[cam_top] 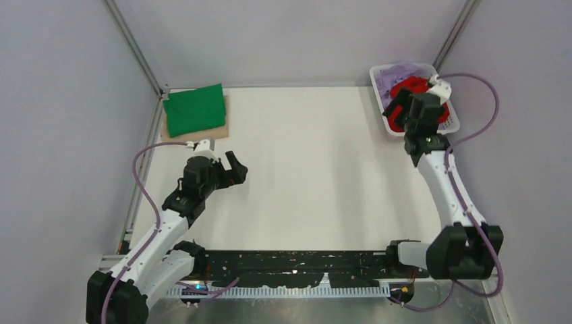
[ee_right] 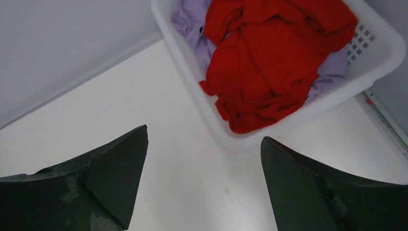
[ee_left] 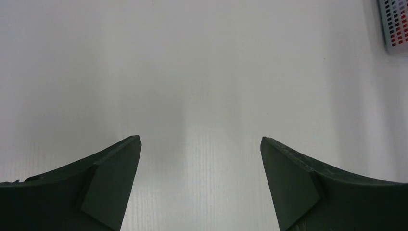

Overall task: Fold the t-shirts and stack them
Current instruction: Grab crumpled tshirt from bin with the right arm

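Right fingers spread wide, arm stretched toward red t-shirt in basket.

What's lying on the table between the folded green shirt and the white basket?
Nothing. In the top view, only bare white table runs from the green shirt across to the basket.

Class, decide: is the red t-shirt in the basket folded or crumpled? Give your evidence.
Crumpled. The red t-shirt lies bunched in irregular wrinkles over lavender cloth inside the white basket.
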